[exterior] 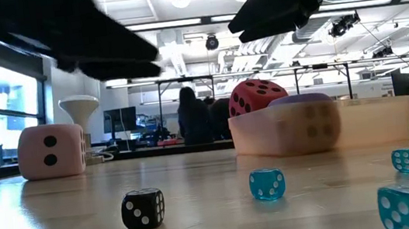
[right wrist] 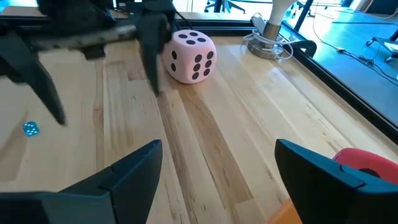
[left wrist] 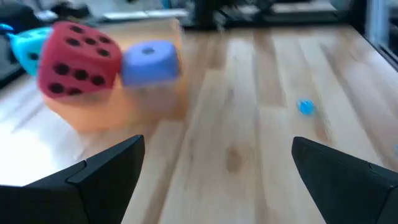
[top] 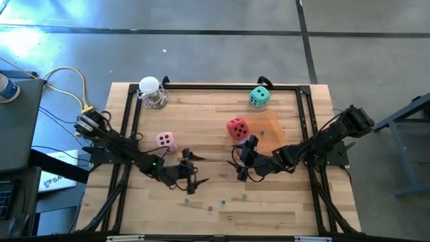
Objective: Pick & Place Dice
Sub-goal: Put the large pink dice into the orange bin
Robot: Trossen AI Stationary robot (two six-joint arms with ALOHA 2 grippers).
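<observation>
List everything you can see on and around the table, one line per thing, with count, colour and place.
red die: one, red, mid-table, at the tray's edge
purple die: one, purple, in the tray beside the red die
teal die: one, teal, far edge
pink die: one, pink, left of centre
tray: one, translucent orange, right of centre
small dice: five in the low view, four blue and one black, near edge
lamp: one, white, far left corner
table: one, pale wood, black frame
person: one, dark, in the room behind
left pincer: one, dark, open, near pink die
right pincer: one, dark, open, near red die
</observation>
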